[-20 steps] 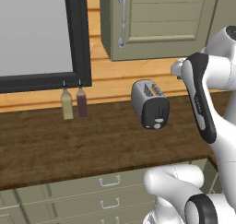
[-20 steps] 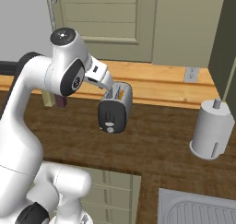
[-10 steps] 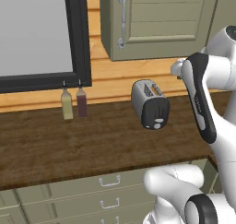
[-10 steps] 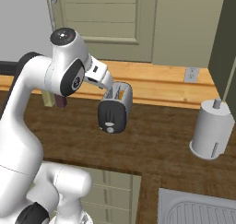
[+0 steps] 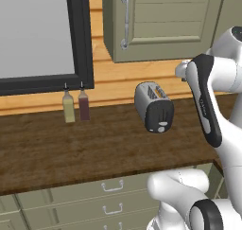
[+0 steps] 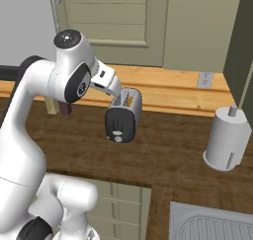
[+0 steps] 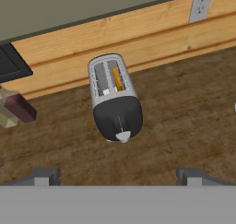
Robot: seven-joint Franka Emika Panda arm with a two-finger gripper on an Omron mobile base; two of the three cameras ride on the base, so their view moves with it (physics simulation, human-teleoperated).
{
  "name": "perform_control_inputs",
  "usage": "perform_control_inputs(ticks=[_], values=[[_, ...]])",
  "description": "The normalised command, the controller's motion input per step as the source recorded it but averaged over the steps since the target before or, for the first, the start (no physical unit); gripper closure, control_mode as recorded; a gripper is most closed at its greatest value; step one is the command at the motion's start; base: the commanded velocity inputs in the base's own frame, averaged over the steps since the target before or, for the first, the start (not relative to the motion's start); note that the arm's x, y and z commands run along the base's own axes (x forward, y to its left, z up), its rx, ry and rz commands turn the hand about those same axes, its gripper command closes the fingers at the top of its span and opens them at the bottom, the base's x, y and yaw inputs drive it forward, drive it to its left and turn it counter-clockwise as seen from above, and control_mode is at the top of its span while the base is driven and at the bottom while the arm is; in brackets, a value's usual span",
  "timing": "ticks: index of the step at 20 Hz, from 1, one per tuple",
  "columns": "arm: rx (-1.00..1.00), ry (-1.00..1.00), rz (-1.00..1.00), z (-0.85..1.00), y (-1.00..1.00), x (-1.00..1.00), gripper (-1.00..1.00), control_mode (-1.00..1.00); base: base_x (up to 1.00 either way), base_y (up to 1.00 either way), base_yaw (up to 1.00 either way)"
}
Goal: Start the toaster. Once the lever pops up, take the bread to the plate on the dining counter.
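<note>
The toaster (image 7: 115, 98) stands on the dark wood counter (image 5: 56, 148) close to the orange wood backsplash (image 7: 138, 34), black end face toward the robot, with bare counter open in front and on both sides. An orange edge of the bread (image 7: 118, 79) shows in one slot. Two bottles (image 5: 75, 106) stand well to the left, and a paper towel roll (image 6: 227, 138) far to the right. The end effector (image 7: 117, 176) hovers above and in front of the toaster, fingers spread wide, holding nothing. No writing is readable.

Home kitchen, wood worktop (image 5: 71, 144), green cabinets (image 5: 165, 23), toaster (image 7: 114, 97), sink (image 6: 212, 226)
</note>
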Motion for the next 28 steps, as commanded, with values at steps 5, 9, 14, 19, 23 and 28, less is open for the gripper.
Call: perform_control_inputs(ticks=[5,9,14,19,23,28], values=[[0.0,0.0,0.0,0.0,0.0,0.0,-1.0,-1.0,0.0,0.0,0.0],[0.0,0.0,0.0,0.0,0.0,0.0,-1.0,-1.0,0.0,0.0,0.0],[0.0,0.0,0.0,0.0,0.0,0.0,-1.0,-1.0,0.0,0.0,0.0],[0.0,0.0,0.0,0.0,0.0,0.0,-1.0,-1.0,0.0,0.0,0.0],[0.0,0.0,0.0,0.0,0.0,0.0,-1.0,-1.0,0.0,0.0,0.0],[0.0,0.0,0.0,0.0,0.0,0.0,-1.0,-1.0,0.0,0.0,0.0]])
